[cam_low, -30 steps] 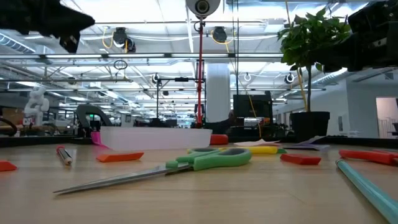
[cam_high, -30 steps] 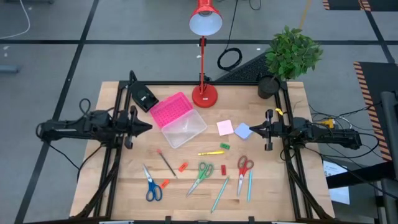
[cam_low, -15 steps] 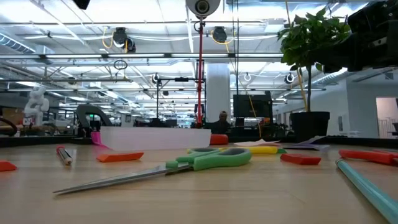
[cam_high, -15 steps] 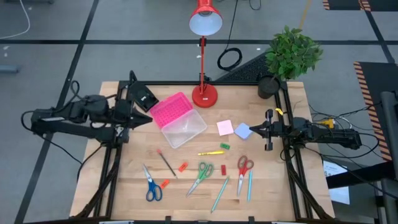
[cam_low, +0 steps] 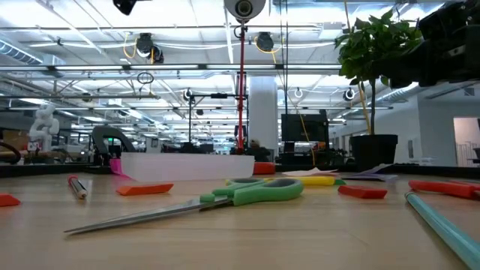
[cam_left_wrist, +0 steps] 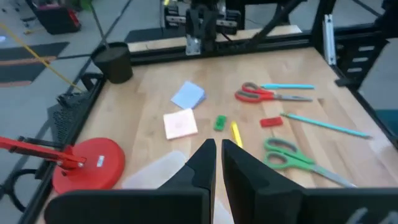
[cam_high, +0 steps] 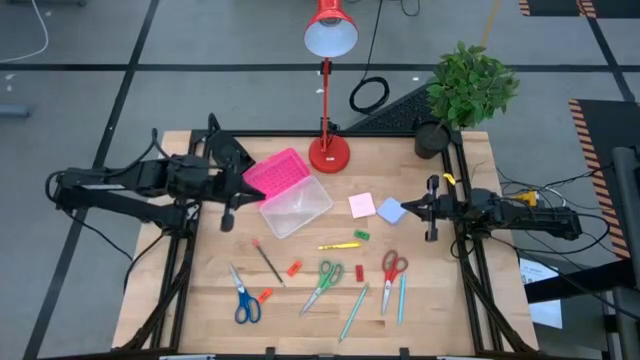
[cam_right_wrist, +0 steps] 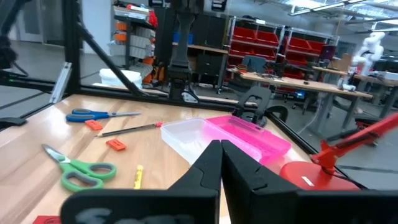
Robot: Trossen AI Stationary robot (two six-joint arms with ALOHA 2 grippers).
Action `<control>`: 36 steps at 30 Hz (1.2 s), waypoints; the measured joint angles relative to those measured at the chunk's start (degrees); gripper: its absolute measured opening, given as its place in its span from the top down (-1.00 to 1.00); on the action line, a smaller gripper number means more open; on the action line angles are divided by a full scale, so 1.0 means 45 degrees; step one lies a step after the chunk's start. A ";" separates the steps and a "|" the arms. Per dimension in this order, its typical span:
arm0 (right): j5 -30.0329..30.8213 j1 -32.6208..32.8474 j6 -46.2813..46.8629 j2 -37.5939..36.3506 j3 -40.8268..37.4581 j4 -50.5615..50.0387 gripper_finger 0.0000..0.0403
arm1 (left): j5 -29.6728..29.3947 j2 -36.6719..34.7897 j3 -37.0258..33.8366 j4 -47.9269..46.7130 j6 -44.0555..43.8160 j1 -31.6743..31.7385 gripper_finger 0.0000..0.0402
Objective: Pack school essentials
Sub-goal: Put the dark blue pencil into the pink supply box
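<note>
The school essentials lie loose on the wooden table: blue scissors (cam_high: pixel 243 298), green scissors (cam_high: pixel 325 282), red scissors (cam_high: pixel 391 270), a pencil (cam_high: pixel 268 262), teal pens (cam_high: pixel 354 310), a yellow marker (cam_high: pixel 340 245), small erasers (cam_high: pixel 294 268), a pink pad (cam_high: pixel 362 205) and a blue pad (cam_high: pixel 390 211). My left gripper (cam_high: pixel 255 190) hovers shut, raised above the left end of the pink-lidded clear box (cam_high: pixel 285 192). My right gripper (cam_high: pixel 405 208) waits shut at the table's right side, beside the blue pad.
A red desk lamp (cam_high: pixel 329 150) stands at the far middle, a potted plant (cam_high: pixel 465 85) at the far right corner. A black wedge device (cam_high: pixel 225 150) sits far left, partly under my left arm. Black frame rails (cam_high: pixel 180 280) run along both sides.
My left gripper has risen and gone toward the table's right and far edge, ending above the pink-lidded box's left end. Its fingers stay as they were. Nothing on the table has moved.
</note>
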 joint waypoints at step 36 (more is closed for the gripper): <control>0.0026 0.0000 0.3448 0.9548 1.0990 -0.5292 1.00 | -0.0071 -0.0043 0.0000 0.0005 -0.0405 0.0000 0.85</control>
